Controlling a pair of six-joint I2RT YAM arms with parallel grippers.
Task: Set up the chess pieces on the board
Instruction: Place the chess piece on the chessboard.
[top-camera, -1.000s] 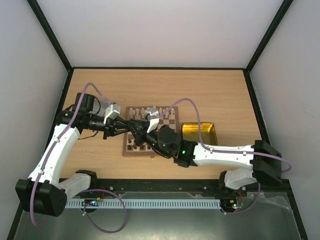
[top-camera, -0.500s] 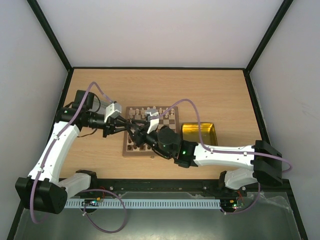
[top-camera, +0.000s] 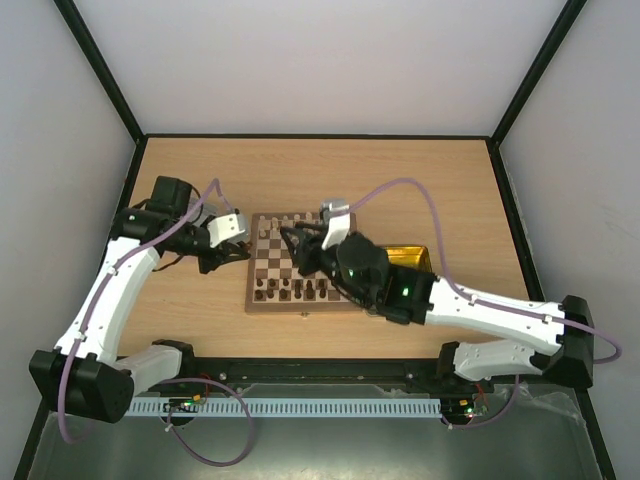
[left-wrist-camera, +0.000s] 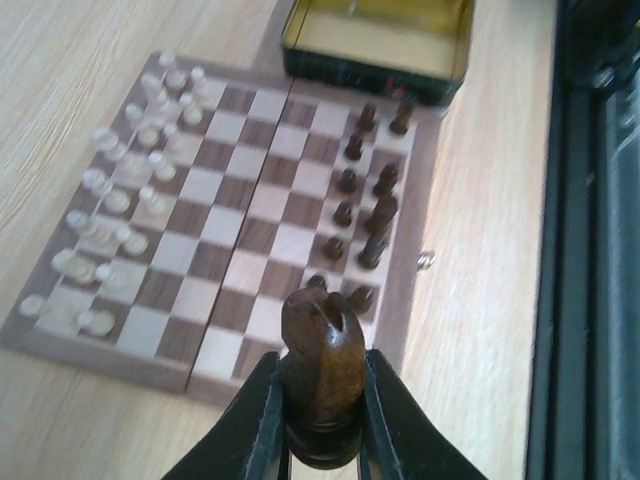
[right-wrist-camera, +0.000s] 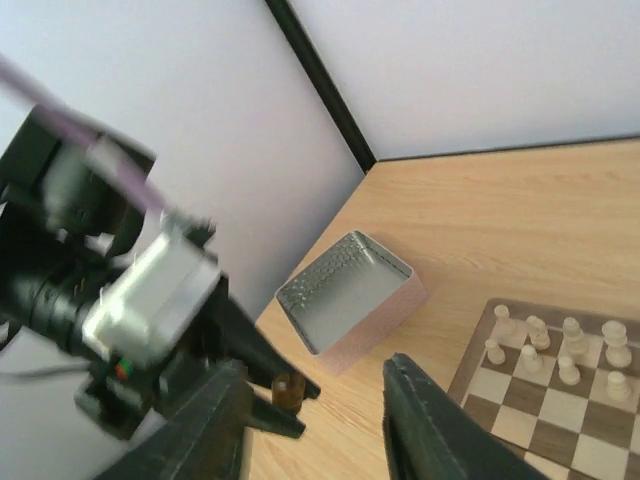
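Observation:
The board (top-camera: 262, 303) lies at the table's middle. Cream pieces (top-camera: 283, 227) stand along its far side and dark pieces (top-camera: 290, 291) along its near side. My left gripper (top-camera: 241, 252) hovers just off the board's left edge, shut on a dark brown knight (left-wrist-camera: 321, 355). In the left wrist view the gripper (left-wrist-camera: 322, 400) holds the knight upright, with the board (left-wrist-camera: 412, 250), cream pieces (left-wrist-camera: 120, 190) and dark pieces (left-wrist-camera: 365, 205) beyond. My right gripper (top-camera: 298, 250) is open and empty above the board. Its wrist view shows the right gripper (right-wrist-camera: 315, 440), the held knight (right-wrist-camera: 288, 390) and cream pieces (right-wrist-camera: 560, 350).
A yellow-lined tin (top-camera: 408, 256) sits right of the board, partly under my right arm; it also shows in the left wrist view (left-wrist-camera: 380, 40). An open grey box stands on the table left of the board. Black frame posts and white walls surround the table.
My left gripper has drawn back left off the board with the knight. My right arm has swung right, and its gripper has moved in from the board's left edge.

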